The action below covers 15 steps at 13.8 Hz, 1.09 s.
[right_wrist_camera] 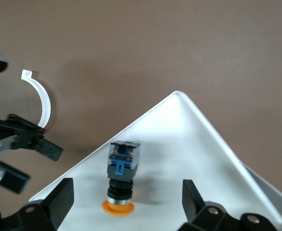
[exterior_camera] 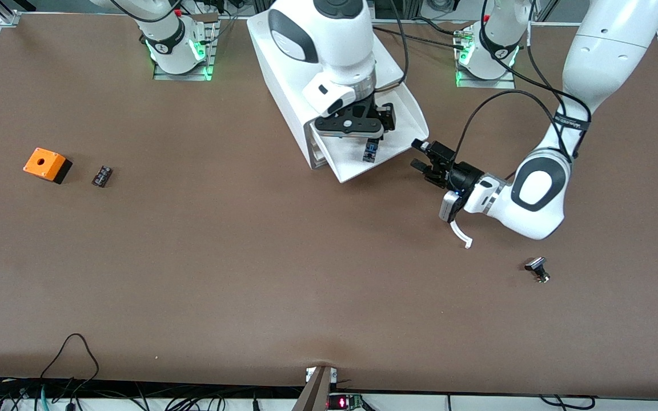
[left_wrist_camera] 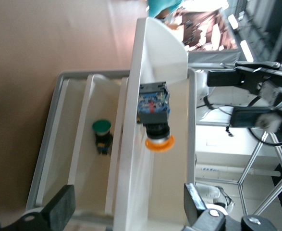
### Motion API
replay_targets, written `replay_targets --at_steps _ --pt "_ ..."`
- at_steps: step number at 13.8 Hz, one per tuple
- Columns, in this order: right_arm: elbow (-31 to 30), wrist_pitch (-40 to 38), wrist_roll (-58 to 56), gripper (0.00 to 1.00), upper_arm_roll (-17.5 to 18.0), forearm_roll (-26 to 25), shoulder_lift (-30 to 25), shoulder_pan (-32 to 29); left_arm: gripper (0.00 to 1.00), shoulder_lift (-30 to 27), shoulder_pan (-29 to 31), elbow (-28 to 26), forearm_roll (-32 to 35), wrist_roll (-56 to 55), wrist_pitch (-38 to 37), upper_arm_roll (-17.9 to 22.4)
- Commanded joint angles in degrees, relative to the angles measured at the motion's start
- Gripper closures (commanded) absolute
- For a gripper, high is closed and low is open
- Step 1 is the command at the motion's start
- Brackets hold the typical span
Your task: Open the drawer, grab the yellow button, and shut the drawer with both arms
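One silver-black part (exterior_camera: 537, 269) nearest — two buttons (exterior_camera: 369, 152), two open tools.

We see even, diffuse light from above on the brown desk (exterior_camera: 192, 274), with only soft, short shadows under the arms and beside the orange box (exterior_camera: 47, 164). Green lamps glow at both arm bases. The white drawer (exterior_camera: 383, 142) looks bright, nearly washed out, in the front view. The left wrist view is soft and motion-smeared, with blown-out glare at its upper edge; the buttons (left_wrist_camera: 155, 113) there are hazy, perhaps out of focus. The right wrist view is sharper, the button (right_wrist_camera: 122, 175) casting a faint shadow.
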Motion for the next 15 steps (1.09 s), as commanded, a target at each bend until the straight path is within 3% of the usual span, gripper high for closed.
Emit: replay_targets --at_steps 1,4,5,6,8,11,15 --pt "3.17 1.09 2.54 0.0 -0.6 -3.52 4.96 1.98 0.01 0.35 0.57 5.08 4.08 -8.55 -3.6 -0.07" --pt "3.17 1.61 2.45 0.0 -0.78 -3.97 6.38 1.98 0.01 -2.28 0.57 6.92 9.51 -17.33 -3.69 -0.07" --pt "3.17 1.7 2.45 0.03 -0.78 -4.05 6.55 1.98 0.01 -3.25 0.57 7.62 11.8 -21.46 -3.86 -0.42" --pt "3.17 1.79 2.45 0.11 -0.78 -4.23 6.56 1.98 0.01 -4.3 0.57 7.89 13.73 -26.02 -3.86 -0.69" --pt "3.17 1.88 2.01 0.42 -0.78 -4.32 6.47 1.98 0.01 -5.54 -0.56 8.94 18.12 -33.41 -2.9 -1.04" --pt "3.34 1.7 2.36 1.0 -0.78 -4.23 6.12 2.07 0.01 -5.54 -3.46 14.47 28.82 -43.18 -2.54 -1.13" --pt "6.15 0.22 4.21 1.0 -0.78 -4.06 5.94 2.07 0.01 -5.28 -6.27 15.01 34.83 -45.23 -2.46 -0.96"
